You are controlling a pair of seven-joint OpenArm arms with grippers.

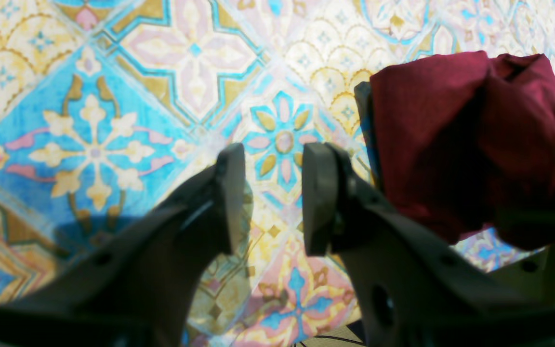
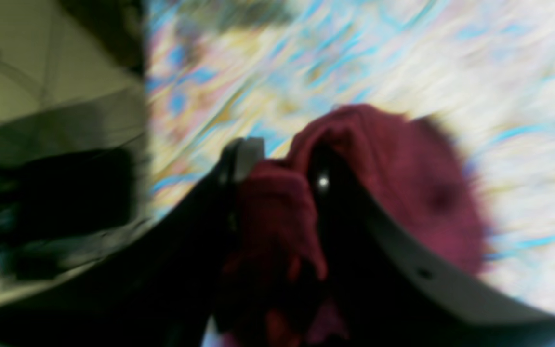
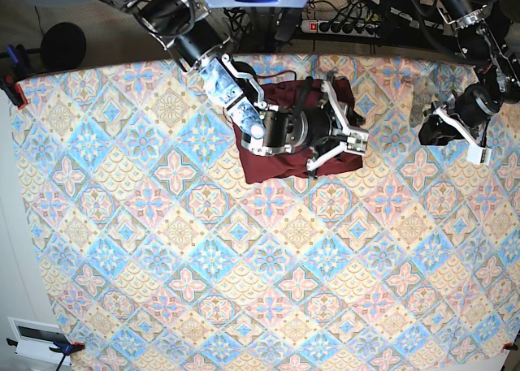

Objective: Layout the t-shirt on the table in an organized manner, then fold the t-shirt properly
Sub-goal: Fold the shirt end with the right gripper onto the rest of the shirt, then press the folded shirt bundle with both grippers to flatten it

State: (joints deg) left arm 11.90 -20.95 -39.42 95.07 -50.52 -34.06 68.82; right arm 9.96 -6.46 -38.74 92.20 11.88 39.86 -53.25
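Observation:
The maroon t-shirt (image 3: 272, 156) lies bunched in a rough heap at the back middle of the patterned table (image 3: 244, 290). My right gripper (image 3: 357, 141) reaches across it from the left. In the blurred right wrist view, a wad of the t-shirt (image 2: 277, 217) fills the gap between the fingers (image 2: 248, 154) of the right gripper (image 2: 282, 164). My left gripper (image 3: 455, 131) hovers near the table's right back edge, apart from the shirt. It stands open in the left wrist view (image 1: 272, 193) with only table (image 1: 89, 144) between its fingers. The bundled shirt (image 1: 470, 140) shows to its right.
A power strip (image 3: 349, 26) and cables run behind the table's back edge. Clamps (image 3: 12, 87) hold the cloth at the left corner. Bare floor (image 2: 41, 96) shows past the table edge in the right wrist view.

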